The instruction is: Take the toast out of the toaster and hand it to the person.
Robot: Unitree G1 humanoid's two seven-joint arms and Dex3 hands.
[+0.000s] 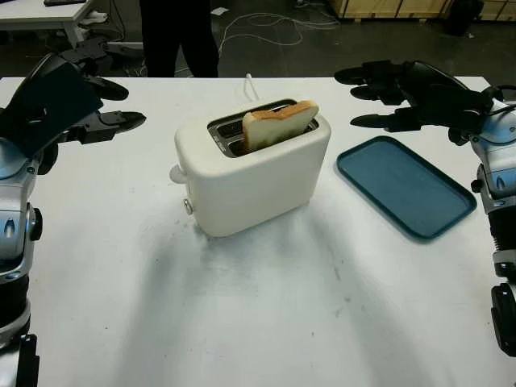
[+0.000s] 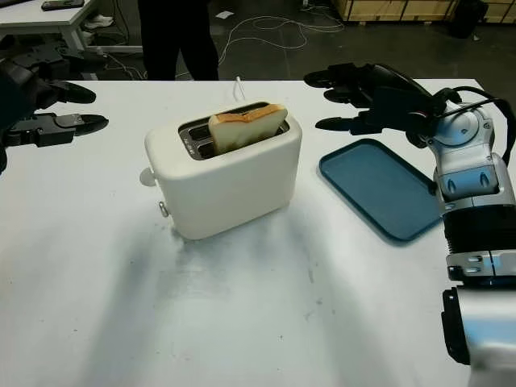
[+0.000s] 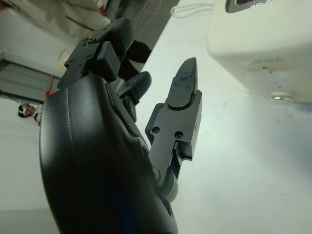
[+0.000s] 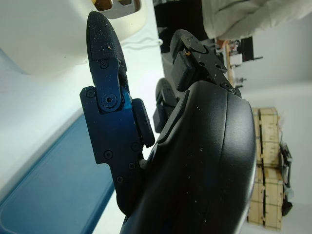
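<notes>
White tabletop spreads across the near ground, bare and faintly scuffed in front of the robot. Further in, a cream toaster stands on it between the two raised hands, with its knob and lever on the end that faces the left hand. A slice of toast leans up out of one of the top slots, pale on its face and brown along the crust, tilted toward the right hand.

That left hand hangs above the table, level with the toaster's top and well apart from it; it is open and holds nothing, its fingertips aimed at the toaster's knob end. The right hand hovers at a similar height on the other side, also open and empty, its fingers pointing at the toaster's far end. The toast is nearer to this hand than to the left one, yet still clear of it.

Just below and beside the right hand lies a dark blue tray, flat on the table and close to the toaster without touching it.

Beyond the table's far edge a person in dark trousers stands on the dark floor, and cables trail across it behind them.
</notes>
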